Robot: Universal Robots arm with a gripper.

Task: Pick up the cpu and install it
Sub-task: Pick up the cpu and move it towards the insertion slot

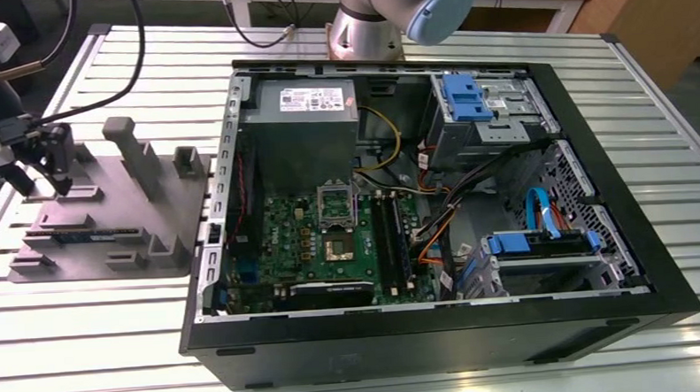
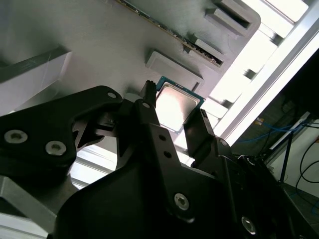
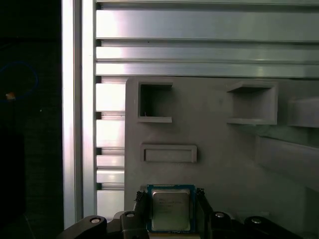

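The cpu [image 3: 170,209] [image 2: 174,107] is a small square chip with a silvery top and a green rim. It is held between my gripper's fingertips, above the grey moulded tray [image 1: 126,201] [image 3: 219,149] [image 2: 99,45]. My gripper [image 1: 39,185] [image 3: 170,193] [image 2: 174,103] hangs over the tray's end at the exterior view's left. It is closed on the chip, with one black finger [image 3: 141,199] against each side edge. The metal-framed socket [image 1: 338,241] sits open on the green motherboard inside the computer case [image 1: 451,333].
The tray carries upright posts [image 1: 125,139] and recessed pockets [image 3: 154,102]. Inside the case are a grey power supply [image 1: 305,118], blue drive brackets [image 1: 464,98], memory slots [image 1: 390,234] and loose cables [image 1: 446,218]. The arm's base [image 1: 366,27] stands behind the case on the slatted metal table [image 1: 84,340].
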